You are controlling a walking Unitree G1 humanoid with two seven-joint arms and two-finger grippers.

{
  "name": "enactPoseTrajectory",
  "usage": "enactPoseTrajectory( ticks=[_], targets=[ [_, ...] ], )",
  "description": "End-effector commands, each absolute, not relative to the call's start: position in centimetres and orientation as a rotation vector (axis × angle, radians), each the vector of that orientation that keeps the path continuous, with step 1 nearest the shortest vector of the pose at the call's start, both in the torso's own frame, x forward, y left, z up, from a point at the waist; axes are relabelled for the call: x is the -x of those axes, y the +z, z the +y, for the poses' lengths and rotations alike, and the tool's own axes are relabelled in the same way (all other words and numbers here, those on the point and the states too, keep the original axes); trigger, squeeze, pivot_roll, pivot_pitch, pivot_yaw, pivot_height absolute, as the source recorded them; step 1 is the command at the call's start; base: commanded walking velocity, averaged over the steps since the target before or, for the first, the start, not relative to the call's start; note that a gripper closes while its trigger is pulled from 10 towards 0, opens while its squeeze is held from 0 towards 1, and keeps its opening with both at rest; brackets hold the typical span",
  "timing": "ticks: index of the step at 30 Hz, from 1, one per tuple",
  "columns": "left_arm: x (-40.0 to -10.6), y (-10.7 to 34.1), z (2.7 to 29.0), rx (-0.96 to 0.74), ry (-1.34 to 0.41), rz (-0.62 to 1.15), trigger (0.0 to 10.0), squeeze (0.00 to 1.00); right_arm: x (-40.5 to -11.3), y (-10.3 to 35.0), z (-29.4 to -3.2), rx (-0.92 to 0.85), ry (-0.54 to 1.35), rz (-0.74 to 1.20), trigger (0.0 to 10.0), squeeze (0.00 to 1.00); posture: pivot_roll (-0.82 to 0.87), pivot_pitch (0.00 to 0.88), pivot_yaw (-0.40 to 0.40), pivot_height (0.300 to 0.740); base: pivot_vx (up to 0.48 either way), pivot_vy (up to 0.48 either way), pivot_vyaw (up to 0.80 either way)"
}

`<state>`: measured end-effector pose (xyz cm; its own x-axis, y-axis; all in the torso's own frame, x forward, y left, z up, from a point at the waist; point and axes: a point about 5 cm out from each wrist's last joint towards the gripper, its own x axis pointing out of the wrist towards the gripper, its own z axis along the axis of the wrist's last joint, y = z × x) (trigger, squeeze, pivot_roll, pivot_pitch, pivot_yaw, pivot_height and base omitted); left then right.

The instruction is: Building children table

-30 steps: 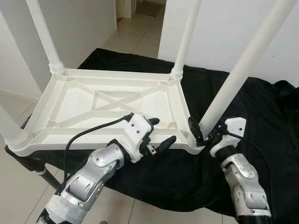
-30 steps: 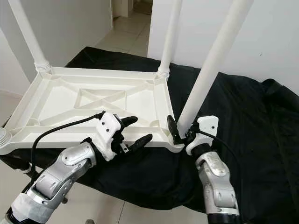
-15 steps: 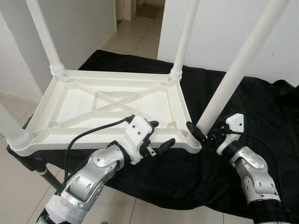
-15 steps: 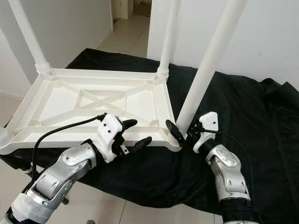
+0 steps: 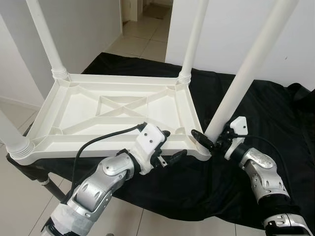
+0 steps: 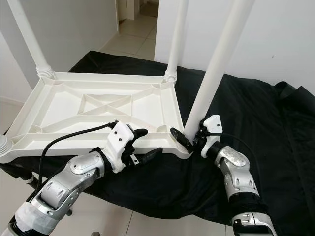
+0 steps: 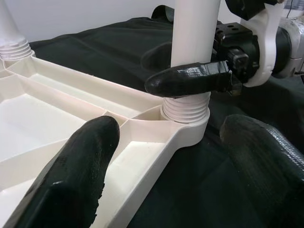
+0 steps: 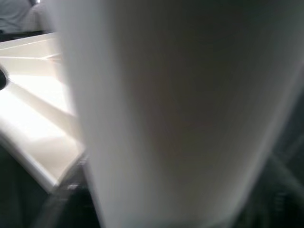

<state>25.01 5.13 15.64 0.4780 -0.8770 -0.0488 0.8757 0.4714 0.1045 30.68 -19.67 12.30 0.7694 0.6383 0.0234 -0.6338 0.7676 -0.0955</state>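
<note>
Gripping the near-right table leg (image 5: 246,73) at its base, the right tool (image 5: 212,141) holds while the left tool (image 5: 170,146) hovers released.

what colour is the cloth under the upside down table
Black; the cloth shows best in the left eye view.

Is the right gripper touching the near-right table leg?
Touching. In the left wrist view, a finger of the right gripper lies flat against the near-right leg, just above its threaded base.

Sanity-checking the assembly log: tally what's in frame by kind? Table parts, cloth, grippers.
White table legs: 4 (right gripper clamps the near-right leg)
White tabletop, upside down: 1
Black cloth: 1
Grippers: 2 (left gripper open)
Total: 8
</note>
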Motion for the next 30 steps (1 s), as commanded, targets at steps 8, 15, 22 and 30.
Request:
enactPoseTrajectory(
  ticks=[8,15,22,30],
  targets=[
    [-25.1,16.0,4.9,-0.128,-1.138,-0.008,10.0,0.00,-30.7,12.1,-19.9,0.086,0.690,-0.063,0.0,0.00,0.00,0.000,-0.035,0.740,0.000,0.000,0.00],
    [-24.9,15.6,4.9,-0.116,-1.136,0.009,10.0,0.00,-30.4,11.7,-20.1,0.074,0.628,-0.057,10.0,0.00,-0.02,0.000,-0.034,0.740,0.000,0.000,0.00],
    [-25.0,15.4,4.6,-0.106,-1.125,0.014,10.0,0.00,-30.2,11.1,-19.6,0.066,0.524,-0.039,10.0,0.00,-0.03,0.000,-0.043,0.740,0.000,0.000,0.00],
    [-25.4,15.2,4.8,-0.103,-1.101,0.010,10.0,0.00,-28.7,10.4,-17.5,0.008,0.282,-0.058,10.0,0.00,-0.03,0.000,-0.058,0.740,0.000,0.000,0.00]
  ],
)
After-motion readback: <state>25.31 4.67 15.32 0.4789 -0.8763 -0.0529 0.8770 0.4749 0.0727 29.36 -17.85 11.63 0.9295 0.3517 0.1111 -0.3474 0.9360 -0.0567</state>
